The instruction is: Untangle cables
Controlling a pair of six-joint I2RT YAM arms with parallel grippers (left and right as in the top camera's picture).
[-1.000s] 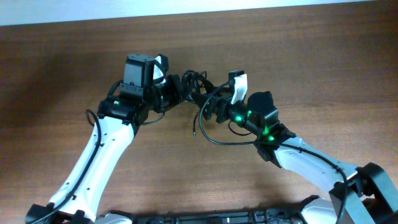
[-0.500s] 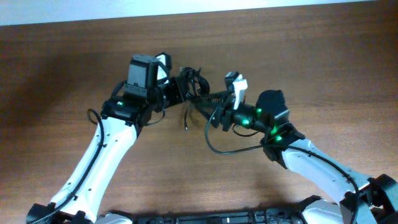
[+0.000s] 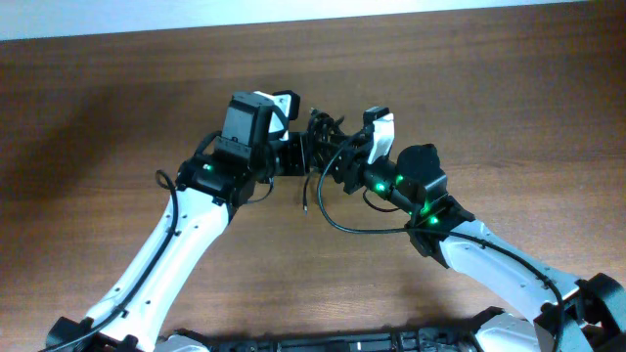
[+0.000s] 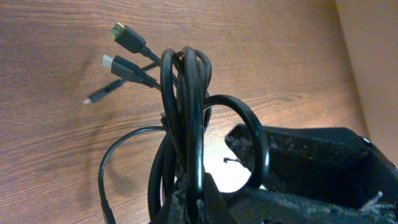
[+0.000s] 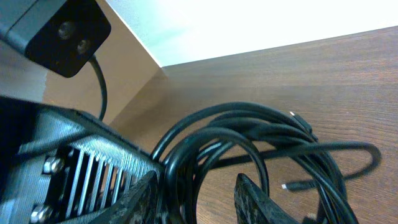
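Observation:
The cables [image 3: 321, 132] are a tangle of thin black loops held above the table between the two arms. My left gripper [image 3: 301, 154] is shut on several strands; in the left wrist view the cables [image 4: 183, 118] rise from its fingertips [image 4: 208, 199]. Three plug ends [image 4: 127, 40] stick out to the upper left. My right gripper [image 3: 342, 164] comes in from the right. In the right wrist view the cables [image 5: 186, 168] pass between its fingers [image 5: 252, 199], lying against the left one, with a gap still showing beside the right one.
A loose cable end [image 3: 305, 200] hangs down towards the brown wooden table [image 3: 98, 117]. A black cord [image 3: 352, 225] loops under the right arm. The left arm's ribbed body [image 5: 81, 168] and its camera [image 5: 59, 31] are close on the right wrist view's left side.
The left arm has carried the bundle to the right, closer to the right gripper. The right gripper's jaws have narrowed around the cable loops.

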